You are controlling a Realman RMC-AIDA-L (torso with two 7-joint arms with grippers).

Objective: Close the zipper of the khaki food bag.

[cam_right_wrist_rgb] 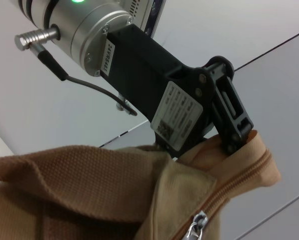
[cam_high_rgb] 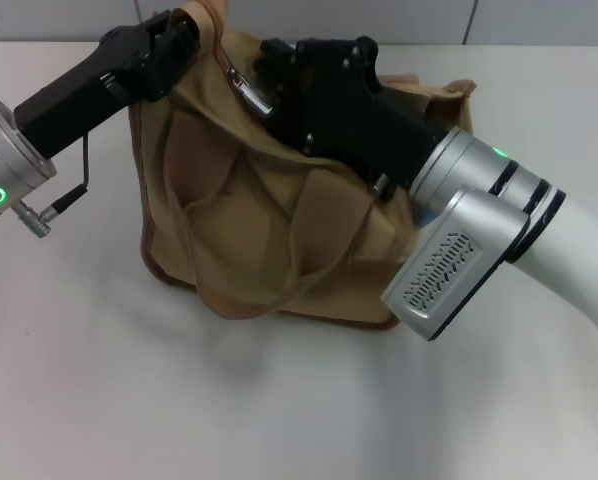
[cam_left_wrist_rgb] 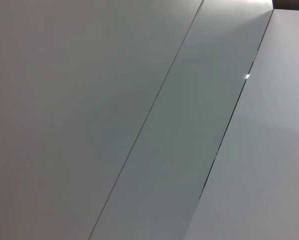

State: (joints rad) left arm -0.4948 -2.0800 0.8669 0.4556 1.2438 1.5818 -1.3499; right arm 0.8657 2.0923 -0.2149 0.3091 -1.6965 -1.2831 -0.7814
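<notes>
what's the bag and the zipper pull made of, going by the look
The khaki food bag: apparently woven canvas, matte, with a visible weave grain in the right wrist view. The zipper: fabric tape with a small pull, shiny and silvery, so probably metal.

A flat white matte tabletop point(cam_high_rgb: 279, 410) fills the foreground under soft, even light. Behind it stands a pale grey smooth panelled wall point(cam_left_wrist_rgb: 89, 100), split by thin dark straight seams point(cam_left_wrist_rgb: 229, 125) that run diagonally in the wrist views
</notes>
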